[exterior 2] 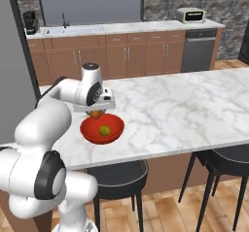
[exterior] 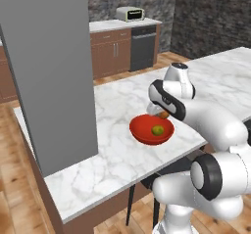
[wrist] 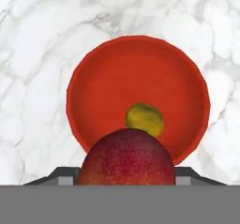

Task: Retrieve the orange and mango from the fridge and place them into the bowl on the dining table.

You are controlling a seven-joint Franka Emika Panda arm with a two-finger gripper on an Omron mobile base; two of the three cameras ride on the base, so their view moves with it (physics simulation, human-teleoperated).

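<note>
The gripper (exterior 2: 96, 110) is held just above the bowl (exterior 2: 87, 129), pointing down at it. Its jaws are closed partway on the mango (exterior 2: 96, 113), which is gripped between the fingertips and kept clear of the bowl's floor. From the base cameras the fruit appears round and orange; in the hand view it (wrist: 126, 157) appears dark reddish and rises large from the bottom edge, overlapping the bowl's (wrist: 93, 78) near rim.

The other fruit (wrist: 145, 119), yellow-green, is lying inside the red bowl, close to its middle and apart from the gripped fruit. In the left base view it (exterior: 157, 129) is seen below and just beside the mango (exterior: 163, 114).

The bowl (exterior: 137, 130) is set on the dining table (exterior 2: 170, 109), close to the long edge nearest the robot, with white marble on all sides of it. Dark round stools (exterior 2: 116, 175) are tucked under that same edge.
</note>
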